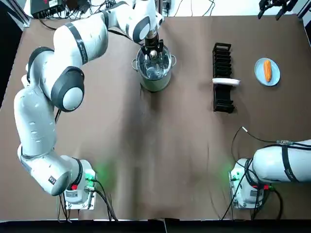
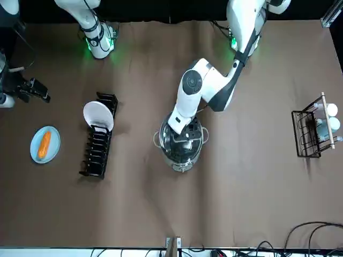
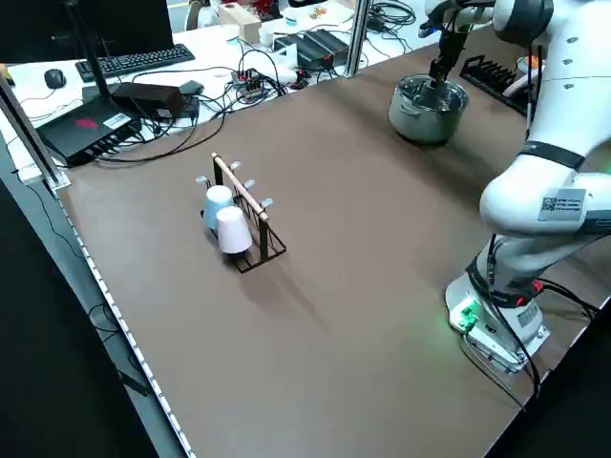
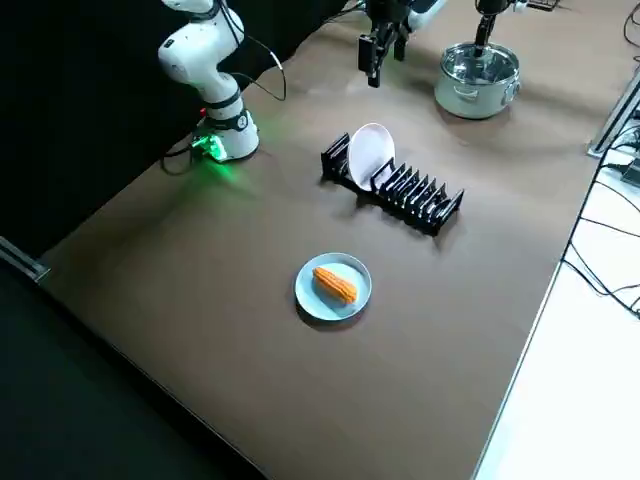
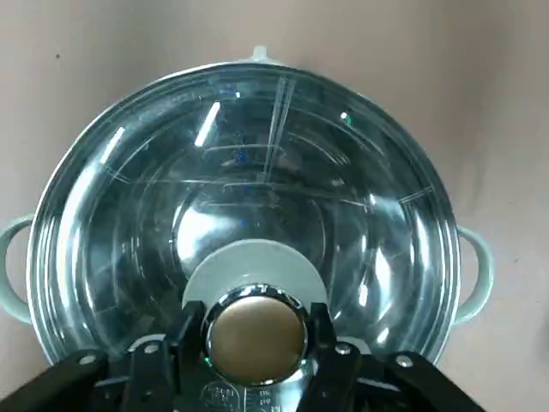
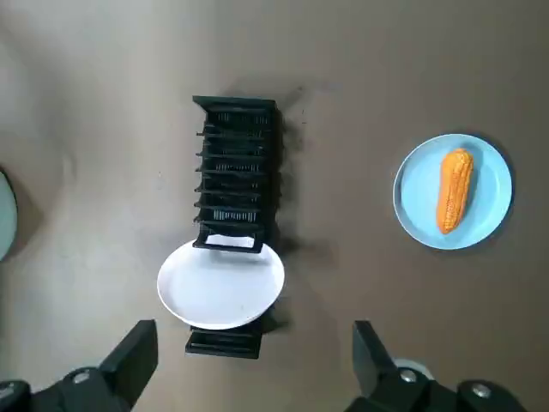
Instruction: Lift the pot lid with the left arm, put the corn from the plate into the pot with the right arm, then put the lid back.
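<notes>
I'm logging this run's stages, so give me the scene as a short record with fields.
left pincer: over the pot, fingers against the lid knob on both sides
lid: on the pot, not lifted
right pincer: open, raised over the table, near the blue plate
corn: lying on the blue plate
other: dish rack holding one white plate; mug rack with cups
</notes>
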Tool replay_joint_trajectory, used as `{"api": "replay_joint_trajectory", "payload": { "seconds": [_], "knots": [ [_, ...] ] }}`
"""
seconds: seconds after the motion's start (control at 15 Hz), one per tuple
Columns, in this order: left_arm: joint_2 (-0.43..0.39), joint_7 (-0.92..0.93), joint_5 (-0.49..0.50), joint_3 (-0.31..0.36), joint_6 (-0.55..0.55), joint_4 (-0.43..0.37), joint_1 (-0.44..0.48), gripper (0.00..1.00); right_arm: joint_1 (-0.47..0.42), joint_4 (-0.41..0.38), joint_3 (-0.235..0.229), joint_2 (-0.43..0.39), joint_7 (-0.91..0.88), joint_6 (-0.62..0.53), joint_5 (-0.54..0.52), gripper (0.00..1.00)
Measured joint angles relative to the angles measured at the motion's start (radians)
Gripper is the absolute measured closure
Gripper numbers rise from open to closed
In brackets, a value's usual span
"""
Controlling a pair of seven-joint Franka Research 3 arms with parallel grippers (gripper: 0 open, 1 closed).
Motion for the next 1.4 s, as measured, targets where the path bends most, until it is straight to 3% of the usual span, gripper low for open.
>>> {"api": "replay_joint_trajectory", "payload": {
  "seconds": [0.13,0.33,0.67,1.2,1.4],
  "knots": [
    [0.000,-0.011,0.002,0.001,-0.001,0.002,-0.004,0.50,-0.001,0.003,-0.002,0.000,0.000,0.005,0.000,0.00],
    [0.000,-0.043,0.002,0.002,-0.001,0.003,-0.004,0.49,-0.003,-0.005,-0.005,0.021,0.000,0.006,0.000,0.00],
    [-0.015,-0.079,0.002,0.001,-0.011,0.010,-0.002,0.49,-0.014,-0.004,-0.009,0.170,0.001,0.030,0.000,0.00],
    [-0.234,-0.057,-0.027,-0.003,-0.274,0.020,0.151,0.49,-0.065,0.009,-0.017,0.309,0.008,0.050,-0.012,0.02],
    [-0.276,0.063,-0.049,-0.004,-0.359,0.016,0.218,0.49,-0.147,0.010,-0.022,0.377,0.004,0.178,-0.114,0.09]
  ]
}}
